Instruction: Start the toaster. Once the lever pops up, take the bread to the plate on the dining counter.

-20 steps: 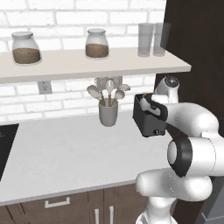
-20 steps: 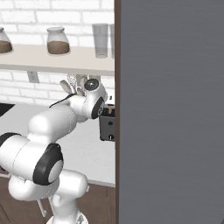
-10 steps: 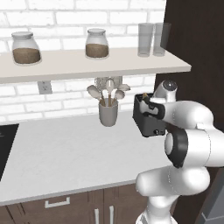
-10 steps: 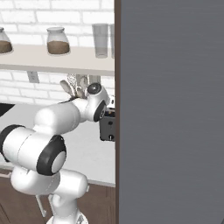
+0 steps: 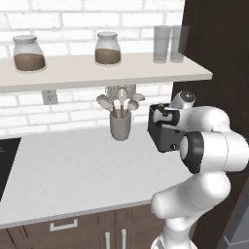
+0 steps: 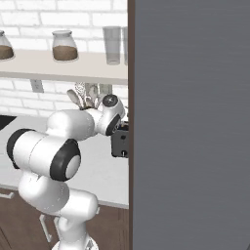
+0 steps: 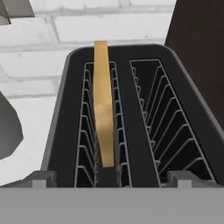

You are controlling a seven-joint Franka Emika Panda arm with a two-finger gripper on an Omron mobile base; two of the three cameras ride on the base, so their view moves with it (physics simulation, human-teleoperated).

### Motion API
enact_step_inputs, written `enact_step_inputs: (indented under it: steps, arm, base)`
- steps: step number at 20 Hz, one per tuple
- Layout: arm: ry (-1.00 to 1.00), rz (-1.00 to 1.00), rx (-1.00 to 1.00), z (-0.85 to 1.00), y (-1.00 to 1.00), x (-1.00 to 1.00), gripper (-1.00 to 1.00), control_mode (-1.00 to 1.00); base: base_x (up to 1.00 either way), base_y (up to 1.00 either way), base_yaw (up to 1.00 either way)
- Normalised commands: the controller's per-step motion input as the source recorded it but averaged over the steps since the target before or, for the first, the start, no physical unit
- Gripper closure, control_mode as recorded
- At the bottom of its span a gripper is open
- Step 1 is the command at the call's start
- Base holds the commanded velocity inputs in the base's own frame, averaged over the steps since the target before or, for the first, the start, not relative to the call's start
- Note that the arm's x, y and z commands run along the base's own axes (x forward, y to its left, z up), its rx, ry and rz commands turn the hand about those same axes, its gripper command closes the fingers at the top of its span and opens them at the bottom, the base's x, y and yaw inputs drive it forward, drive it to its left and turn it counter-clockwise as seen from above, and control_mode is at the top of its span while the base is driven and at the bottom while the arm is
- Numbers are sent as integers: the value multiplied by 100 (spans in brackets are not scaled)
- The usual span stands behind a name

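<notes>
The dark toaster (image 5: 164, 137) stands at the right end of the wall counter, against a tall dark cabinet; its edge also peeks out in the right base view (image 6: 119, 144). Seen from straight above, the toaster (image 7: 129, 131) has two wire-lined slots. The bread (image 7: 103, 118), a tan slice on edge, stands in the left slot with its top sticking out. The right slot holds nothing. My gripper (image 7: 113, 178) hangs open just above the toaster's near end, one fingertip (image 7: 43, 177) at each side, touching nothing. The plate and dining counter are out of view.
A grey cup of utensils (image 5: 120, 127) stands left of the toaster on the white counter (image 5: 73, 170). Above runs a shelf (image 5: 97, 72) with jars (image 5: 29, 53) and glasses (image 5: 168, 44). The dark cabinet (image 5: 219, 58) closes the right side; a grey panel (image 6: 190, 122) blocks the right base view.
My arm has reached forward, the elbow rising away from the cameras, and the hand has sunk a little over the toaster. The jaws stay open; toaster and bread have not moved.
</notes>
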Motion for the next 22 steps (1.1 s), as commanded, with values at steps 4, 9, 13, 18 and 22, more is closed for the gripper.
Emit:
enact_step_inputs:
  steps: [4, 9, 13, 18, 22]
  arm:
    - [0, 0, 3, -15, 0, 29, -100, -100]
    - [0, 0, 1, -24, 0, 24, -100, -100]
    - [0, 0, 0, -22, 0, 26, -100, -100]
    - [0, 0, 0, -29, 0, 27, -100, -100]
    - [0, 0, 0, -29, 0, 28, -100, -100]
  base:
    - [0, 0, 0]
    - [0, 0, 0]
    - [0, 0, 0]
    - [0, 0, 0]
    - [0, 0, 0]
